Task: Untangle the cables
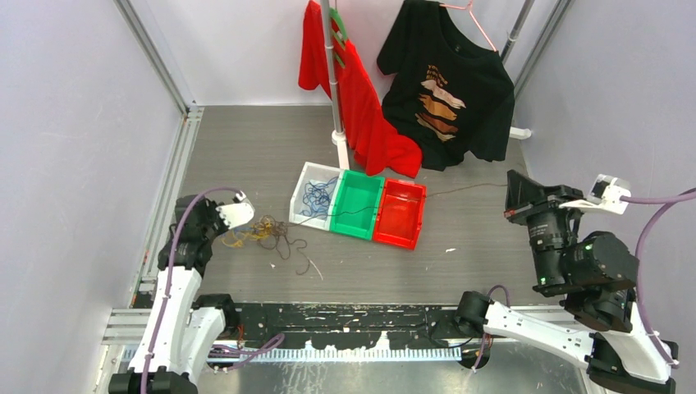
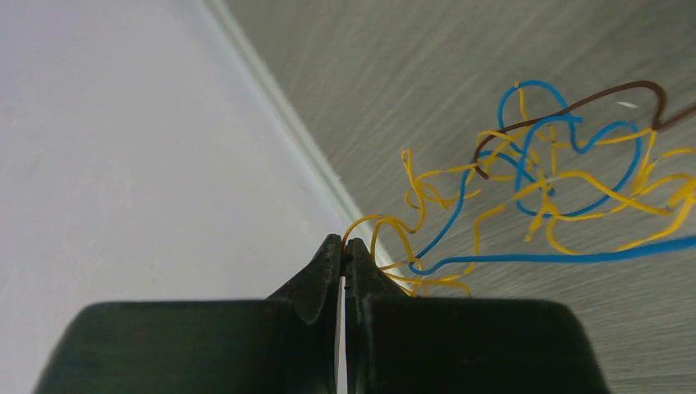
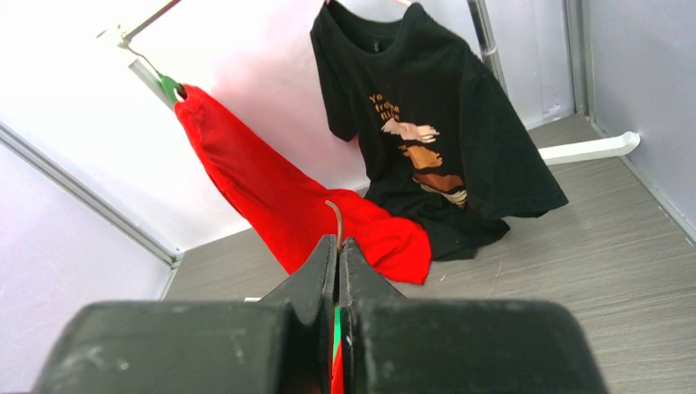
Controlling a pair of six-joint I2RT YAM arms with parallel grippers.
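Left gripper (image 2: 344, 246): jaws closed, pinching a yellow cable (image 2: 386, 234), likely to anchor the tangle (image 1: 267, 234) just beside it, lower left of the top view.
Right gripper (image 3: 338, 246): jaws closed on a brown cable (image 3: 335, 220), probably to pull it free.
Brown cable axis: stretched left to right, from the bins (image 1: 361, 193) to right of centre.

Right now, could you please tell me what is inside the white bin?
A loose tangle of blue cables lies in the white bin, filling its middle and near part. The bin floor beneath the tangle, and anything under it, is covered from view.
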